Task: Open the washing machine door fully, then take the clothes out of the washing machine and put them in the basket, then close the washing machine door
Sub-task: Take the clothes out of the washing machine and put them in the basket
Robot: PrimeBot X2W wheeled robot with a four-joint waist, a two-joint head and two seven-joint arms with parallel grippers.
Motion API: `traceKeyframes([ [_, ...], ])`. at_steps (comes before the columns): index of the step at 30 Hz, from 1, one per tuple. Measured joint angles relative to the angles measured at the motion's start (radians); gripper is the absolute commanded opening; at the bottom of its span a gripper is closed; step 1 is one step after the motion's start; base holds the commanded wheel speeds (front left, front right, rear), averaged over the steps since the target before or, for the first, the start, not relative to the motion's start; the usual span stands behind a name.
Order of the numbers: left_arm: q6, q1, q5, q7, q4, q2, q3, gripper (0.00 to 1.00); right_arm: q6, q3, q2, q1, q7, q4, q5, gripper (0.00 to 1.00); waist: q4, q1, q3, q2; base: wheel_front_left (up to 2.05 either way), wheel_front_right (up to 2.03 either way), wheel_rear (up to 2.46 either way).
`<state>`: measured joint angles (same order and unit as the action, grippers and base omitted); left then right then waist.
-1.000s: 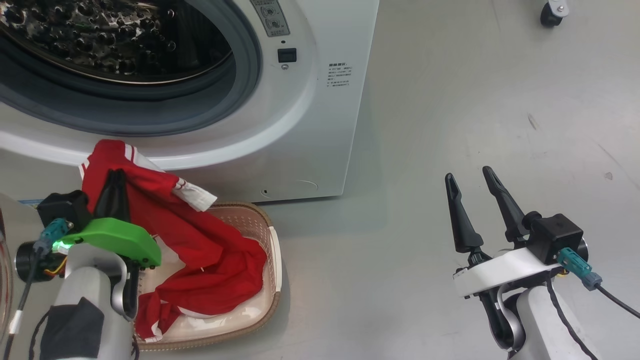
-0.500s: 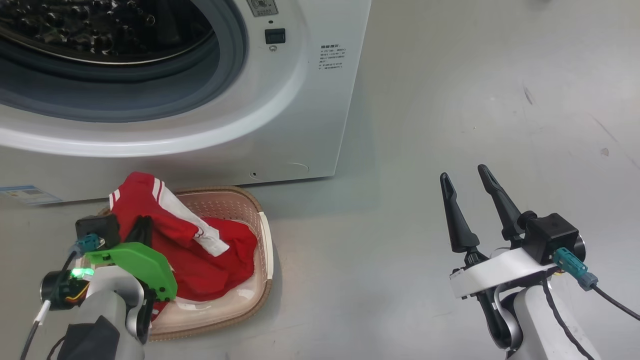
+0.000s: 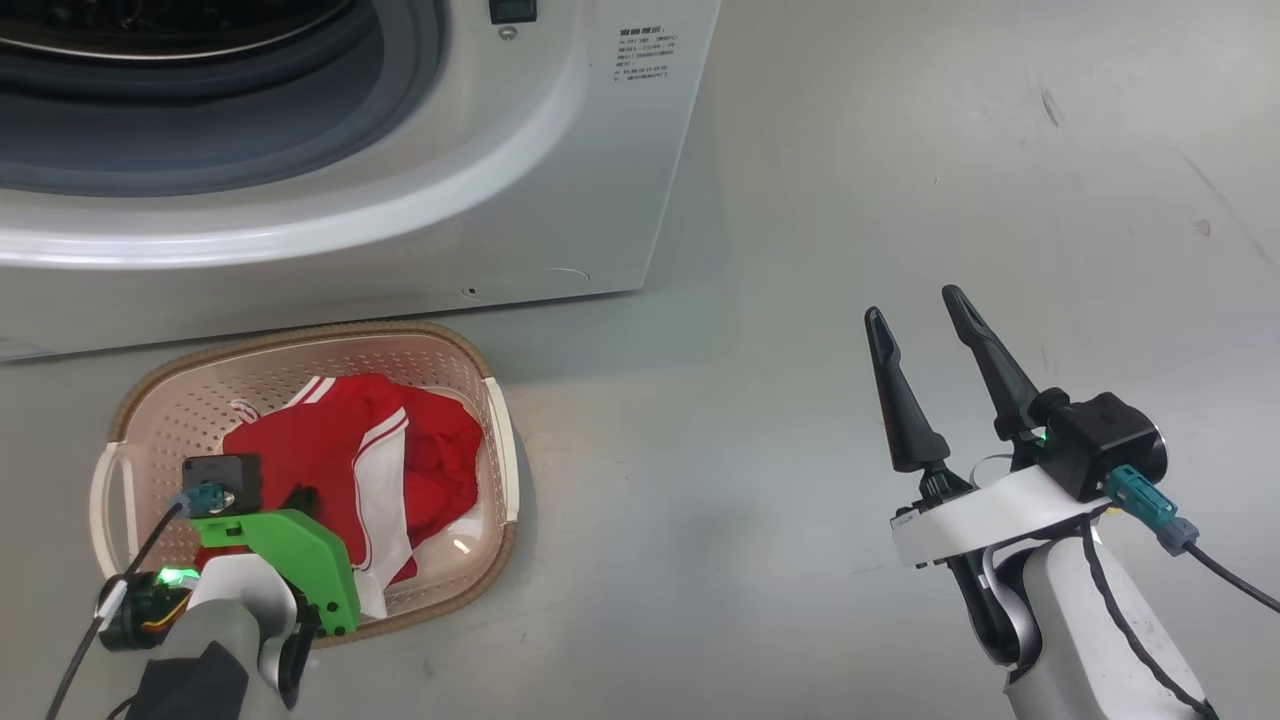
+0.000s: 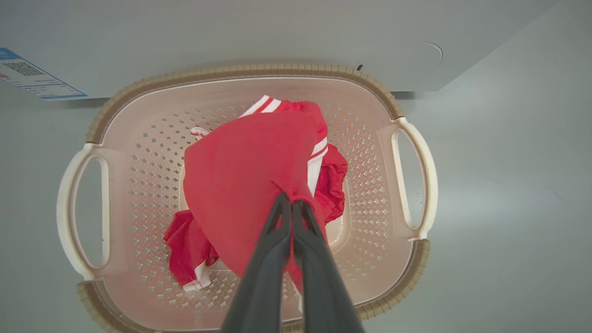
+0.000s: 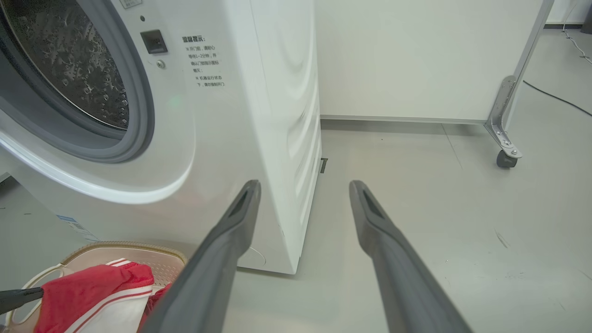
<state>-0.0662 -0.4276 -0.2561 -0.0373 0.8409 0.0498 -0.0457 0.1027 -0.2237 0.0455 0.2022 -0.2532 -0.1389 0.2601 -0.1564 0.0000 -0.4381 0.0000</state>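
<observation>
The left gripper (image 4: 291, 201) is clenched on the clothes (image 4: 245, 175), its two fingers pressed together with a fold of red cloth pinched at their tips. The cloth hangs from that pinch into the basket (image 4: 240, 71). The rest lies bunched on the perforated bottom, white stripes showing at the edges. The basket stands on the grey floor (image 3: 850, 150) just in front of the washer (image 3: 560, 180), its rear rim close under the washer's lower front; whether they touch cannot be told. A blue label (image 4: 27, 76) sits on the washer's front, at the upper left in the left wrist view. The right gripper (image 3: 912, 304) hangs well to the right of the basket, over the floor, fingers spread apart and empty. Beyond, a grey gasket (image 5: 138, 115) rings a dimpled steel drum (image 5: 69, 69), uncovered. Farther back, a white panel (image 5: 407, 55) stands on a caster (image 5: 506, 159).
</observation>
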Motion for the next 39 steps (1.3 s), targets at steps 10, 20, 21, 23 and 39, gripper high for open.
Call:
traceKeyframes([
  [10,0.010,-0.067,0.004,-0.007,0.058,0.031,0.004,0.00,0.000,-0.003,0.000,0.026,0.000,0.009,0.002,1.00,-0.040,0.0000,-0.081,0.0000,0.00,0.00,0.00],
  [20,0.013,-0.123,0.015,-0.005,0.091,0.035,-0.004,0.00,0.000,-0.012,0.000,0.054,0.000,0.014,0.006,1.00,-0.077,0.0000,-0.132,0.0000,0.00,0.00,0.00],
  [21,0.013,-0.127,0.017,-0.005,0.094,0.036,-0.005,0.00,0.000,-0.013,0.000,0.056,0.000,0.015,0.008,1.00,-0.081,0.0000,-0.136,0.0000,0.00,0.00,0.00],
  [23,0.013,-0.135,0.022,-0.004,0.103,0.037,-0.005,0.00,-0.001,-0.015,0.000,0.056,0.000,0.016,0.013,1.00,-0.089,0.0000,-0.144,0.0000,0.00,0.00,0.00],
  [39,0.017,-0.207,0.029,0.004,0.181,0.046,-0.016,0.00,-0.016,-0.030,0.000,0.084,0.000,0.030,0.031,1.00,-0.146,0.0000,-0.213,0.0000,0.00,0.00,0.00],
])
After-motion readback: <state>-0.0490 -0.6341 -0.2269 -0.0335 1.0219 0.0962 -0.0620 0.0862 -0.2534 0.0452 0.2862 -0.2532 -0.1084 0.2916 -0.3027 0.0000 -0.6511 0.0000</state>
